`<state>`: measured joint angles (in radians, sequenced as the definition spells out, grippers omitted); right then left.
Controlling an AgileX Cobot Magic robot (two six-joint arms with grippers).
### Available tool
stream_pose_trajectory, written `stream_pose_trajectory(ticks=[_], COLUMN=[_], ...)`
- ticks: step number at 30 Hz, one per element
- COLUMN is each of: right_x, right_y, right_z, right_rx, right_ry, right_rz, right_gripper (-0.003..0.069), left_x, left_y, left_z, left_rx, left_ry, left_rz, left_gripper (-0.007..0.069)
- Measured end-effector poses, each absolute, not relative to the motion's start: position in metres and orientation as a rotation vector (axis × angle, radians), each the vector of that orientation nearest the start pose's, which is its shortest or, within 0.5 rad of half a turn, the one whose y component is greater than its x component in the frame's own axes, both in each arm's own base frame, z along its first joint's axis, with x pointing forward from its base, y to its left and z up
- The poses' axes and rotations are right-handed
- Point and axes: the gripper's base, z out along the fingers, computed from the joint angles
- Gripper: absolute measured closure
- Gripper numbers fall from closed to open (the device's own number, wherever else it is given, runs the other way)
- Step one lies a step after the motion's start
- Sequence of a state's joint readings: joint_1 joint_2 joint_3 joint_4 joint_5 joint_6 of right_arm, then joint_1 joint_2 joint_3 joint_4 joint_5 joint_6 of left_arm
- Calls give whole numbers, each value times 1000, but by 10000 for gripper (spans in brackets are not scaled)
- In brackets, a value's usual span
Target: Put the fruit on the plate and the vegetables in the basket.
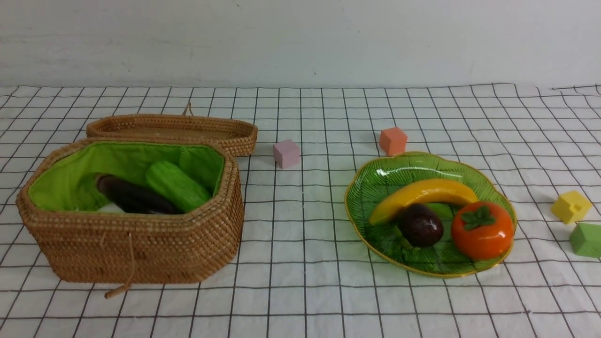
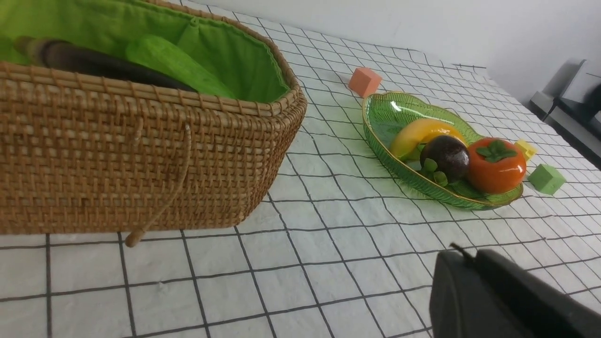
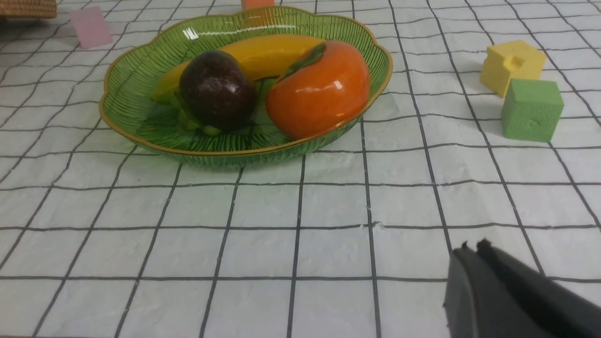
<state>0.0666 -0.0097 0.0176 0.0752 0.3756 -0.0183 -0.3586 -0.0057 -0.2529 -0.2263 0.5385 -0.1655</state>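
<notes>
The basket (image 1: 141, 244), octagonal woven brown wicker lined with bright green cloth, fills the left of the front view. Inside it lie a bumpy green cucumber (image 1: 177, 186) and a slim, glossy dark-purple eggplant (image 1: 134, 196) side by side, with a sliver of something white beside the eggplant. Its shallow wicker lid (image 1: 173, 129) lies flat just behind it.

At right of centre sits the plate (image 1: 371, 188), ribbed translucent green glass, leaf-shaped, with a thin gold rim. On it rest a smooth curved yellow banana (image 1: 425, 193), a round dark mangosteen (image 1: 420, 225) and a shiny squat orange persimmon (image 1: 482, 230) with green leaves, all crowded together.

A white cloth with a black grid covers the desk (image 1: 300, 291). Foam-like cubes stand around: pink (image 1: 286, 153) between basket and plate, orange (image 1: 393, 141) just behind the plate, yellow (image 1: 571, 206) and green (image 1: 586, 240) at the far right edge.

The left claw (image 2: 462, 251) shows at the lower right of its wrist view, jaws together and empty. The right claw (image 3: 472, 248), lower right of its own view, is likewise closed on nothing.
</notes>
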Motion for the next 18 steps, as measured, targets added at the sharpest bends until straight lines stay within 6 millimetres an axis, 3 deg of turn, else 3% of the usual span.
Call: stream_pose_trajectory(ticks=[6,10,15,18], right_x=[52,52,52,52], right_y=[6,6,6,6], right_z=[174,174,174,174], right_rx=[-33,-33,-33,-33], right_ry=[1867,1867,1869,1869], right_rz=[107,107,107,107], right_gripper=[650,645,642,638], left_x=[33,44,53,52], left_y=[-19,-14,-8,-7], left_z=[241,218,179,170], left_rx=[82,-6,-123,-144], left_ry=[1799,1792,1831,1885], left_rz=[-533,-390,-281,-262], left_gripper=[595,637,637,637])
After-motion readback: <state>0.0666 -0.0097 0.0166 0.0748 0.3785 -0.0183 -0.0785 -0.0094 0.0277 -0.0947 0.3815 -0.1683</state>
